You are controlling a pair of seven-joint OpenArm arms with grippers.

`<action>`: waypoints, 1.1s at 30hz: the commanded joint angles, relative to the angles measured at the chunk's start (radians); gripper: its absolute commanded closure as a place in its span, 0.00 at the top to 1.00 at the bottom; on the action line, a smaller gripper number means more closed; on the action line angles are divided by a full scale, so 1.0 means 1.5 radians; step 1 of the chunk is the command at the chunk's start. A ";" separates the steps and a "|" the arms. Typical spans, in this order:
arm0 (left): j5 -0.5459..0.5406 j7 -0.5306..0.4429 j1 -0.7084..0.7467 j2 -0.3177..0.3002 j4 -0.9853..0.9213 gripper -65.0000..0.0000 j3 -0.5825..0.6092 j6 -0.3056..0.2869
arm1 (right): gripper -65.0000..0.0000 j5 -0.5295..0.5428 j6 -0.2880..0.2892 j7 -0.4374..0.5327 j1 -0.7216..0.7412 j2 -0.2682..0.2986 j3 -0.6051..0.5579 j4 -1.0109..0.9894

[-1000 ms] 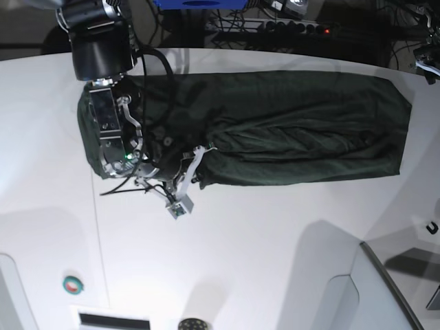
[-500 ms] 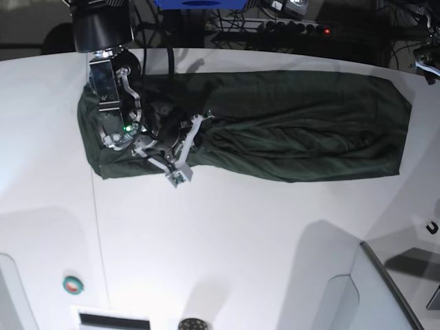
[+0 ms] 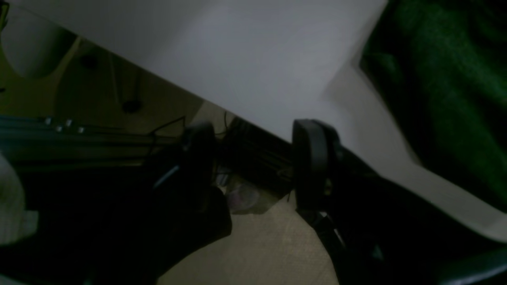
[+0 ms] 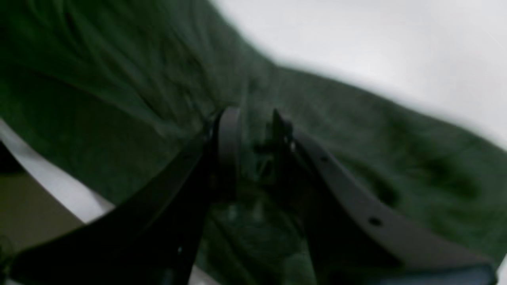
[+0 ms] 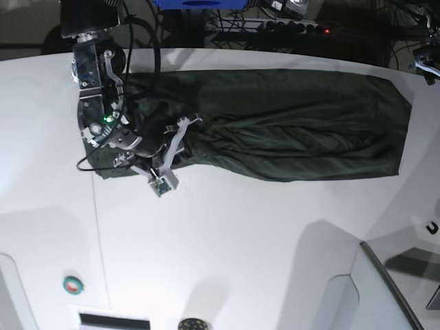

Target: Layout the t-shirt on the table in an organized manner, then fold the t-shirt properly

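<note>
The dark green t-shirt (image 5: 295, 130) lies as a long wrinkled band across the far half of the white table (image 5: 240, 240). My right gripper (image 5: 177, 130) hangs low over the band's left part. In the right wrist view its fingers (image 4: 229, 134) stand a little apart right at the t-shirt (image 4: 119, 79), with blurred cloth showing in the gap of the right gripper (image 4: 255, 130). My left gripper (image 3: 253, 138) is open and empty, out past the table (image 3: 257, 59) edge above the floor. The t-shirt (image 3: 447, 71) fills that view's upper right corner.
A thin dark seam (image 5: 100, 234) runs down the table's left side, with a green-and-red button (image 5: 72, 284) beside it. A grey panel (image 5: 392, 289) sits at the near right corner. A power strip (image 5: 289, 26) and cables lie behind the far edge.
My right arm has swung left and toward the far edge, nudging the shirt's near edge, left of its middle, a little inward. Its jaws, shut before, now stand slightly apart. The left gripper has not changed.
</note>
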 commanded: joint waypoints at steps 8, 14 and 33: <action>-0.008 -0.012 0.002 -0.012 0.048 0.46 -0.003 0.006 | 0.19 0.008 0.000 0.033 0.014 0.000 0.105 0.042; -0.009 -0.011 -0.038 -0.004 0.042 0.45 -0.002 0.006 | 0.00 0.008 0.000 0.035 0.091 0.041 0.161 -0.110; 0.097 -0.014 -0.146 -0.003 -0.128 0.00 0.136 0.074 | 0.01 0.011 -0.108 0.195 0.193 0.109 0.163 -0.424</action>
